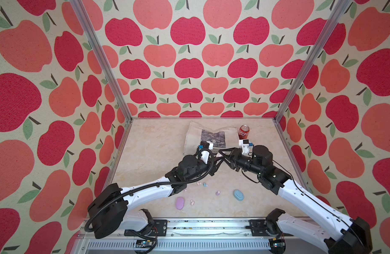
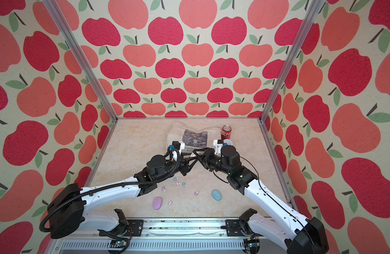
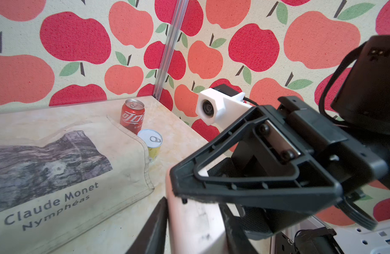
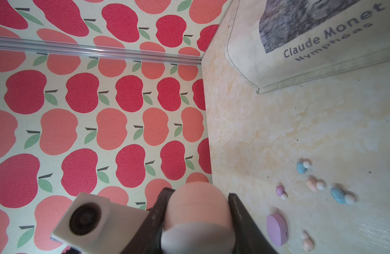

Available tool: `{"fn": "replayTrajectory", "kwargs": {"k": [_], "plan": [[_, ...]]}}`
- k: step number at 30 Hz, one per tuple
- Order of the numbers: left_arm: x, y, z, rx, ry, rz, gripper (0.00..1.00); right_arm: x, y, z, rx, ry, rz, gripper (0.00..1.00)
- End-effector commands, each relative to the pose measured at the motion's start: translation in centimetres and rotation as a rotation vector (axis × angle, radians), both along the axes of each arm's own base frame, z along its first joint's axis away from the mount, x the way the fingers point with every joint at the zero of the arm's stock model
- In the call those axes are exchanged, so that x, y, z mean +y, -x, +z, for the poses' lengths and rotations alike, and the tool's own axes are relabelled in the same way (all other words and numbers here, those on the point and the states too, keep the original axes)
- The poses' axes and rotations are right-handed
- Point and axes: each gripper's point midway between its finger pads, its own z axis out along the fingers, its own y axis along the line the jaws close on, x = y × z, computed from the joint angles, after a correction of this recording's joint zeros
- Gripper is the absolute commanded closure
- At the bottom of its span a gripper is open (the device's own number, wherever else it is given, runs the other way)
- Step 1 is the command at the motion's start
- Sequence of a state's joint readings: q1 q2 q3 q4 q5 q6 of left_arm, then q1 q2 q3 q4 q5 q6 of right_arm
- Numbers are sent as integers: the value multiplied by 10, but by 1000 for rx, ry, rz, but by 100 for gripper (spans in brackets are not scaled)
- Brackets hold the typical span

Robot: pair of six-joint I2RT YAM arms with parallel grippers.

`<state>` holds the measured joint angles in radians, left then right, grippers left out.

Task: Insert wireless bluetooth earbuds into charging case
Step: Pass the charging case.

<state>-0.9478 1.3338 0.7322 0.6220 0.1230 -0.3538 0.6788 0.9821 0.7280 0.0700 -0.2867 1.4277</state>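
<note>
Zero buds point(image 2: 178, 183) cased, six loose on table point(image 2: 134, 154); pink case point(image 4: 196, 220) pinched in right gripper point(image 4: 198, 193), left gripper point(image 3: 193, 201) narrow on it.

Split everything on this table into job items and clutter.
Job: six earbuds, pink case, lilac case, blue case.
Clutter: cloth bag, red drink can, yellow tin.

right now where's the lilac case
In both top views the lilac case lies near the front edge of the table, left of centre, a pink earbud beside it.
</note>
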Motion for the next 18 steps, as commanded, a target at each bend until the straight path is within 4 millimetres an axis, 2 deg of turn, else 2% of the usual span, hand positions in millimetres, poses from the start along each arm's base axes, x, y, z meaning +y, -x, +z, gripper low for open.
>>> {"fn": "replayTrajectory", "kwargs": {"k": [1, 4, 8, 12, 14, 16, 18], "plan": [[-8, 5, 13, 1, 19, -43, 76, -3, 0, 26, -80, -74, 1, 71], [-4, 7, 17, 16, 4, -54, 84, -9, 0, 33, -110, -88, 9, 58], [22, 6, 19, 171, -12, -70, 86, -24, 5, 45, -178, -79, 52, 40], [70, 1, 17, 434, -34, -75, 86, -36, 19, 58, -308, 12, 172, 37], [98, 0, 17, 575, -26, -75, 86, -39, 32, 66, -426, 112, 268, 37], [120, 0, 17, 694, 4, -88, 86, -40, 47, 65, -557, 243, 377, 37], [134, 3, 21, 787, 56, -131, 86, -45, 57, 56, -670, 387, 458, 37]]}}
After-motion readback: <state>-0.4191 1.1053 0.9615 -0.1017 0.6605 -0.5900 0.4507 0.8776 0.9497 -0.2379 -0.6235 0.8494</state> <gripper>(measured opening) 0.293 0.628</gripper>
